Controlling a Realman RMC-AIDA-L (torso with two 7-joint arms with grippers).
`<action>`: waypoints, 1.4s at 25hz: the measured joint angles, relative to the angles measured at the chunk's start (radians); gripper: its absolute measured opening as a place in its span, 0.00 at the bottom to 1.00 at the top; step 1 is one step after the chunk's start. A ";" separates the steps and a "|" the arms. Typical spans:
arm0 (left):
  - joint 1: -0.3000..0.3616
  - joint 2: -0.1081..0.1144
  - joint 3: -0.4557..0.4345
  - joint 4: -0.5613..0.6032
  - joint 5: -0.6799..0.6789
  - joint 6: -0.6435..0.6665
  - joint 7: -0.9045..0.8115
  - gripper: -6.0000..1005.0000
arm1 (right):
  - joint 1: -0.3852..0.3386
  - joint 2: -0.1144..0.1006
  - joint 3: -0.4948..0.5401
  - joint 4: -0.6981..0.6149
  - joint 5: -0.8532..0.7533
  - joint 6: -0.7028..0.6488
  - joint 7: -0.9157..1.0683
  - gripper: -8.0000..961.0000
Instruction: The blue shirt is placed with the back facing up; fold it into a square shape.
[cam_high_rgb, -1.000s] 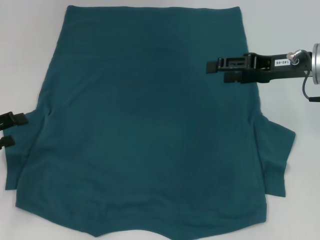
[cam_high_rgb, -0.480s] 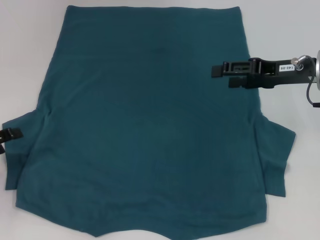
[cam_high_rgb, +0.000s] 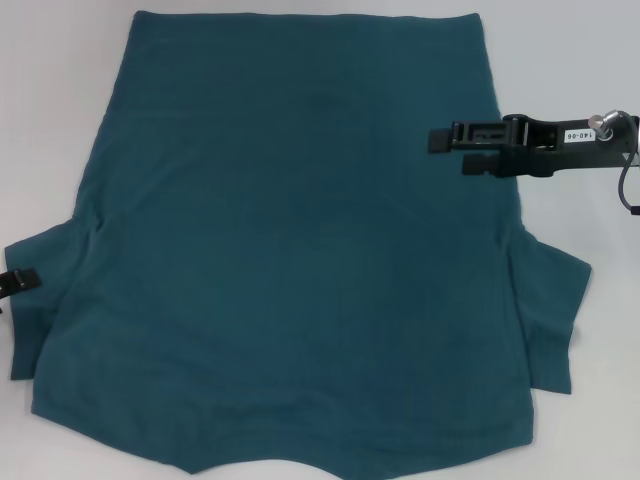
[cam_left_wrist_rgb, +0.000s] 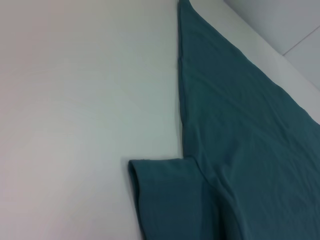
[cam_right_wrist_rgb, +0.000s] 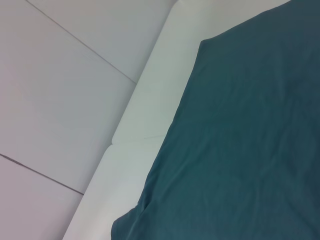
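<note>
Blue shirt (cam_high_rgb: 300, 250) lies spread flat and unfolded on the white table (cam_high_rgb: 60, 100), sleeves out to both sides. Right gripper (cam_high_rgb: 455, 152), fingers parted and empty, has drawn back toward the shirt's right edge. Left gripper (cam_high_rgb: 15, 284) has retreated almost out of view by the left sleeve, open and empty, so no fold is begun.

One blue shirt (cam_high_rgb: 300, 250), two claws: left claw (cam_high_rgb: 15, 284), right claw (cam_high_rgb: 452, 150).

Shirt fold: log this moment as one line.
shirt: flat, unfolded, back up | left gripper: at left sleeve edge | right gripper: above right side, open, holding nothing
</note>
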 joint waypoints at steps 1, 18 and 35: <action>0.000 0.000 0.000 0.000 0.000 0.000 0.000 0.91 | 0.000 0.000 0.000 0.000 0.000 0.001 0.000 0.98; 0.001 -0.006 0.026 -0.026 0.001 -0.029 0.006 0.91 | -0.004 -0.004 0.025 0.000 0.001 0.003 0.000 0.98; -0.032 -0.005 0.068 -0.042 0.001 -0.029 -0.018 0.89 | -0.016 -0.011 0.056 0.000 0.001 0.004 0.000 0.98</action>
